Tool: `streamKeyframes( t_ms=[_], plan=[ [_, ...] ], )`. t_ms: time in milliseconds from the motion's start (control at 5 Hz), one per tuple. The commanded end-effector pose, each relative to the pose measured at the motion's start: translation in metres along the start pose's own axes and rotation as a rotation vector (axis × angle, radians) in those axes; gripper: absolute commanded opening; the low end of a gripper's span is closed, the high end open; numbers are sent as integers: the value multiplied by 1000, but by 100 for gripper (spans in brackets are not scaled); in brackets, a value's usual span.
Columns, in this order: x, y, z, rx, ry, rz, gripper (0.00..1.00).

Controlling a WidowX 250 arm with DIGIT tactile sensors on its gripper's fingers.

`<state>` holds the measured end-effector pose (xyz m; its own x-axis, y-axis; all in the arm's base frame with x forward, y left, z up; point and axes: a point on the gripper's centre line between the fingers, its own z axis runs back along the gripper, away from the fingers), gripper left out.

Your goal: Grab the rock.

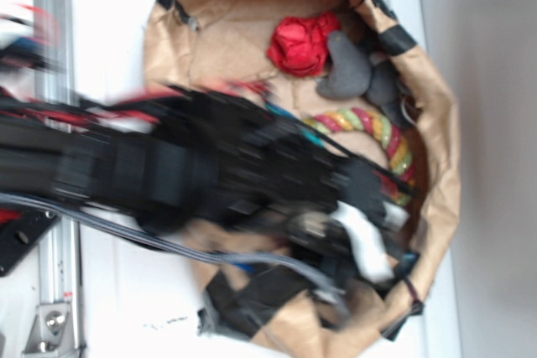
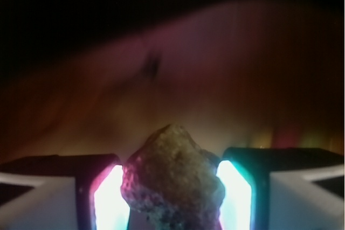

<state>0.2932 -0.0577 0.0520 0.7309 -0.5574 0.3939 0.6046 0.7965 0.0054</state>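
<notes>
In the wrist view a rough tan-brown rock (image 2: pixel 172 176) fills the gap between my two glowing pads, the pink-lit one (image 2: pixel 110 200) on the left and the green-lit one (image 2: pixel 235 192) on the right. Both pads press against its sides, so my gripper (image 2: pixel 172 200) is shut on the rock. In the exterior view the blurred black arm reaches across into a brown paper bag (image 1: pixel 440 173). The gripper (image 1: pixel 369 236) is low inside the bag near its right wall, and it hides the rock there.
Inside the bag lie a crumpled red cloth (image 1: pixel 302 44), two grey lumps (image 1: pixel 352 69) and a curved multicoloured rope (image 1: pixel 377 127). Black tape patches line the bag's rim. A metal rail (image 1: pixel 54 81) runs along the left on the white table.
</notes>
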Motion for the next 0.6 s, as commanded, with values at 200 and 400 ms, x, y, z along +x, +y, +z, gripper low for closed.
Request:
streamKeyframes(
  t_ms=[200,400],
  plan=[
    [-26,39,109,129,89,577,0],
    [-3,16,123,180,216,827,0]
  ],
)
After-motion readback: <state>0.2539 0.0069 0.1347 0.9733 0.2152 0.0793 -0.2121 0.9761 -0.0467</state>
